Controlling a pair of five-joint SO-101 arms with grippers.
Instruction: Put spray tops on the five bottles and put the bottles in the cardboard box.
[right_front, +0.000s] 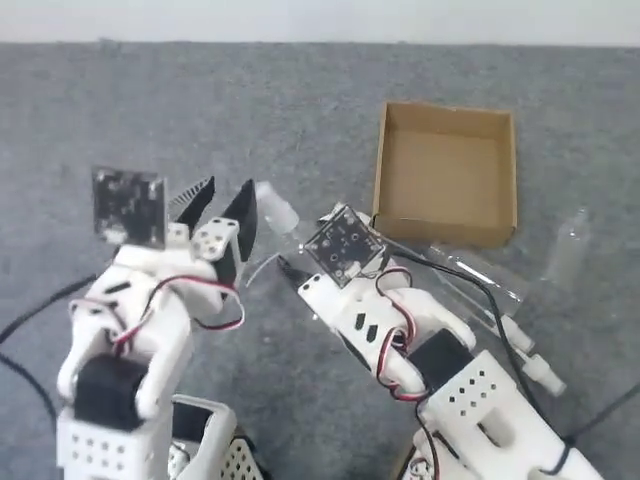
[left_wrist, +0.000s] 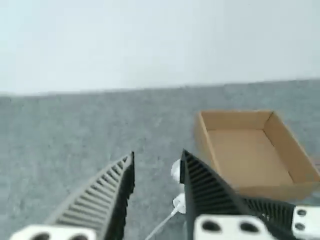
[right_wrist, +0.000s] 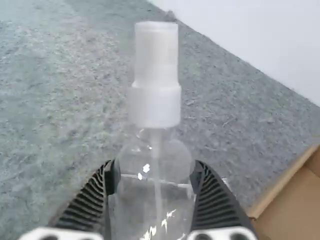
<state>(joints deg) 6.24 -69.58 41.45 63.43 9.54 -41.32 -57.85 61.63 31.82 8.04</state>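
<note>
Right gripper (right_wrist: 154, 172): clamped on the body of a clear bottle (right_wrist: 152, 155), one finger on each side. Spray top (right_wrist: 156, 75) is seated on its neck. The bottle is held off the counter (right_front: 150, 110) around the middle, with its top pointing toward the far edge.

Left gripper (left_wrist: 157, 157): jaws apart, holding nothing, raised just beside the held bottle on the side toward the left edge. The bottle's spray top sits close to the gap between its fingertips (can't tell whether it touches a finger).

Toward the right edge, beside the right arm: a clear bottle and two loose spray tops lying down on the counter. One more upright bottle (right_front: 567, 245) stands a bit farther out, nearer the right edge.

Cardboard box (right_front: 445, 232): open side up, toward the far edge, right of the middle, just beyond the lying bottle.
</note>
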